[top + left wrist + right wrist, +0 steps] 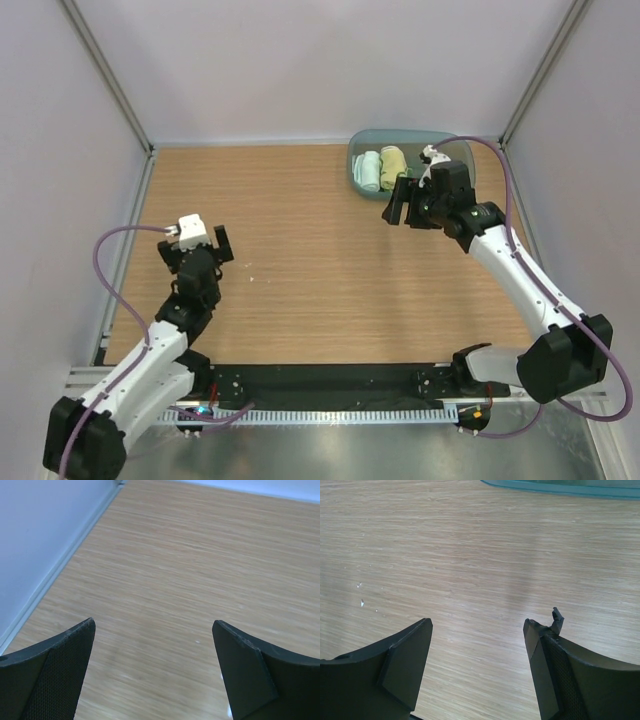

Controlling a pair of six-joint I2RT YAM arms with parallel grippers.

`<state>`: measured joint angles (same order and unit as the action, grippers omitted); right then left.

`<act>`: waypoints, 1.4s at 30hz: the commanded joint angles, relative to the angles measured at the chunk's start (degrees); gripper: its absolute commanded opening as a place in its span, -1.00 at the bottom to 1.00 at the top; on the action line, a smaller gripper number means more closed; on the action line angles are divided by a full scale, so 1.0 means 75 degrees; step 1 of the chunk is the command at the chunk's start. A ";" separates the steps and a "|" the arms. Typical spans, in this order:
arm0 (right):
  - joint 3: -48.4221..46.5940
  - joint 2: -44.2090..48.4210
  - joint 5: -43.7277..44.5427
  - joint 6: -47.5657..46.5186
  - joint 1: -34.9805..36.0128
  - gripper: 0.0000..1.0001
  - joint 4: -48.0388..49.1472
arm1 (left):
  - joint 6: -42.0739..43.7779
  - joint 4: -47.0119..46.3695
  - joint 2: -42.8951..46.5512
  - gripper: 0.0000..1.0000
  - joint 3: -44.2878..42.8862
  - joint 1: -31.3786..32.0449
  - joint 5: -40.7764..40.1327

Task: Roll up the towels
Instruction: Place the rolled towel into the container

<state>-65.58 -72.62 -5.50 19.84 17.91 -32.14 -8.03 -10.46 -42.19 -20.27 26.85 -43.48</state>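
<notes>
Two rolled towels lie side by side in the teal tray (450, 150) at the back right: a pale mint-white one (369, 170) and a pale yellow one (394, 166). My right gripper (400, 203) is open and empty, just in front of the tray, above bare wood (477, 625). My left gripper (195, 250) is open and empty at the left side of the table (152, 625). Neither wrist view shows a towel.
The tray's near rim (560, 487) shows at the top of the right wrist view. A metal frame rail (55, 572) and white wall run along the table's left edge. A black strip (330, 385) lies along the near edge between the arm bases.
</notes>
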 commanded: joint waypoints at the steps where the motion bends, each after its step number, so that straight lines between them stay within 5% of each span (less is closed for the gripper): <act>1: -0.0022 0.0307 -0.0040 0.0074 0.0049 0.61 0.0441 | -0.0381 -0.0949 -0.0641 1.00 -0.0097 -0.1409 0.1260; 8: 0.0095 0.0378 -0.0345 0.0413 0.0061 0.62 0.0886 | -0.0417 -0.1511 -0.2844 1.00 -0.0694 -0.3074 0.2585; 16: 0.0353 0.0530 -0.0275 0.0320 0.0108 0.63 0.0934 | -0.0312 -0.3138 -0.5153 1.00 -0.0954 -0.3545 0.3583; 19: 0.0354 0.0530 -0.0216 0.0308 0.0108 0.63 0.0910 | -0.0487 -0.2730 -0.5727 0.99 -0.1504 -0.3777 0.3852; 25: 0.0412 0.0542 -0.0298 0.0437 0.0108 0.63 0.1051 | -0.0031 -0.4004 -0.5625 0.89 -0.0780 -0.3768 0.5210; 29: 0.0658 0.0507 -0.0439 0.0613 0.0108 0.63 0.1378 | 0.0227 -0.6692 -0.5902 1.00 0.0369 -0.3744 0.5634; 42: 0.0939 0.0449 -0.0404 0.0812 0.0155 0.63 0.1719 | 0.0216 -0.6293 -0.5753 0.99 0.0324 -0.3721 0.5646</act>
<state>-59.05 -70.11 -8.38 24.62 18.70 -22.85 -8.03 -52.49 -85.54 -17.65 -1.15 -1.43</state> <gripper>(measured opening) 0.814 0.996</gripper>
